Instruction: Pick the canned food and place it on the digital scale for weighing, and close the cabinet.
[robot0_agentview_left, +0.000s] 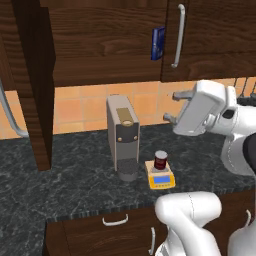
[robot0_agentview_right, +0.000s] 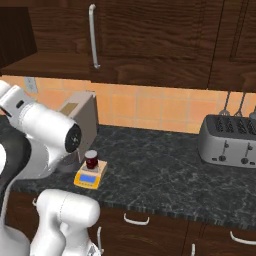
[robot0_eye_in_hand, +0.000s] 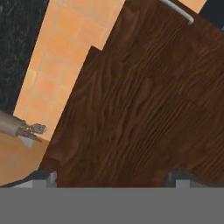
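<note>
The canned food (robot0_agentview_left: 160, 160) (robot0_agentview_right: 91, 159), a short dark red can, stands upright on the digital scale (robot0_agentview_left: 161, 179) (robot0_agentview_right: 87, 178) on the dark counter. My gripper (robot0_agentview_left: 170, 106) hangs above and to the right of it, well clear, open and empty, pointing at the cabinet's open left door. In the hand view my gripper (robot0_eye_in_hand: 113, 179) faces dark cabinet wood (robot0_eye_in_hand: 144, 100), fingertips (robot0_eye_in_hand: 43, 177) wide apart. The cabinet's left door (robot0_agentview_left: 35, 85) swings out towards me. Its right door (robot0_agentview_left: 210, 40) with the silver handle (robot0_agentview_left: 177, 35) is closed.
A grey coffee machine (robot0_agentview_left: 122, 135) stands just left of the scale. A blue box (robot0_agentview_left: 158, 43) sits in the cabinet. A toaster (robot0_agentview_right: 230, 140) stands at the far right of the counter. Drawers (robot0_agentview_left: 115, 227) run below the counter's front edge.
</note>
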